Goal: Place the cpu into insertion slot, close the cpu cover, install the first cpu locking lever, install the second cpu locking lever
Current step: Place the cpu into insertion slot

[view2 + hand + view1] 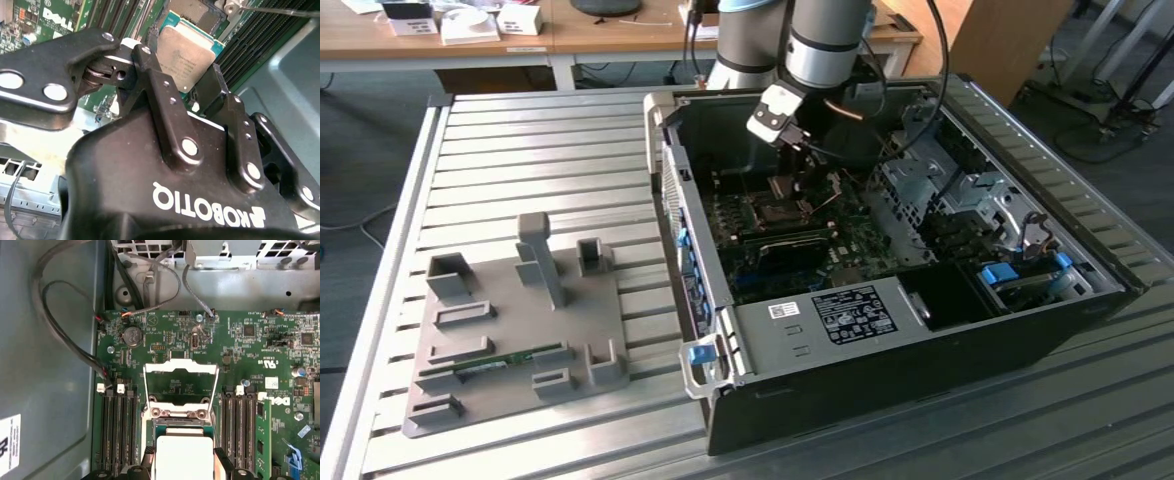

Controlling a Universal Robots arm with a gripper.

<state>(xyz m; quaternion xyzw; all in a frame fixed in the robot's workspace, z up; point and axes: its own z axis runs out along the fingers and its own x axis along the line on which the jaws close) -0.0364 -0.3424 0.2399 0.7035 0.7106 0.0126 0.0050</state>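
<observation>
My gripper is shut on the cpu, a flat square chip with a dull grey top, held by two opposite edges. It hangs just above the insertion slot, whose dark socket shows past the chip's far edge. In the first wrist view the cpu sits between the black fingers, over the slot. The cpu cover stands swung up and open on its hinge behind the slot. In the exterior view the gripper reaches down into the open computer case over the slot.
Long black memory slots flank the socket on both sides. Cables run along the case wall. The open case lies on a ribbed metal table, with a grey fixture plate at the exterior view's left.
</observation>
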